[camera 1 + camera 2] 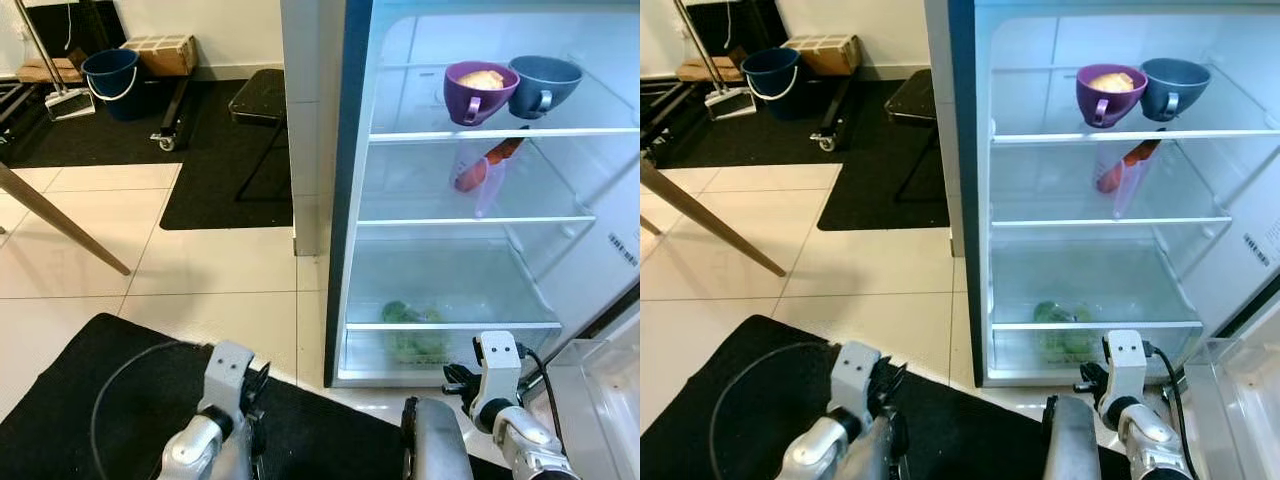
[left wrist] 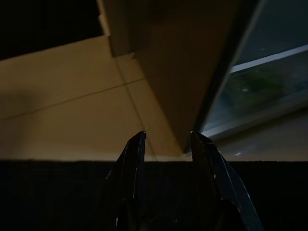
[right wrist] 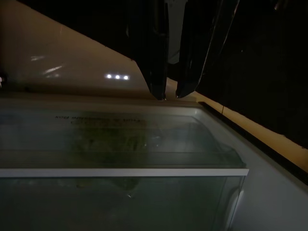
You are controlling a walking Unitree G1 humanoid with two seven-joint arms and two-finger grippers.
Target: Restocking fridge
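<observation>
- Open fridge [image 1: 352, 200]: purple cup [image 1: 479, 90], blue cup [image 1: 544, 84] on the top shelf; greens [image 1: 412, 330] in the drawer.
- Left gripper [image 2: 166, 144] fingers slightly apart, empty.
- Right gripper [image 3: 171, 94] fingers nearly closed, empty.
- Bucket [image 1: 110, 82] well apart.

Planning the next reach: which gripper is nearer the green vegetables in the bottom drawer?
Right. The right gripper hangs just outside the drawer holding the green vegetables. The left gripper is over the black mat, beyond the fridge's left wall.

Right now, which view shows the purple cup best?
The left eye view: the purple cup sits lit on the top shelf beside the blue cup. The right eye view shows it equally clearly. The wrist views look at the fridge's bottom.
</observation>
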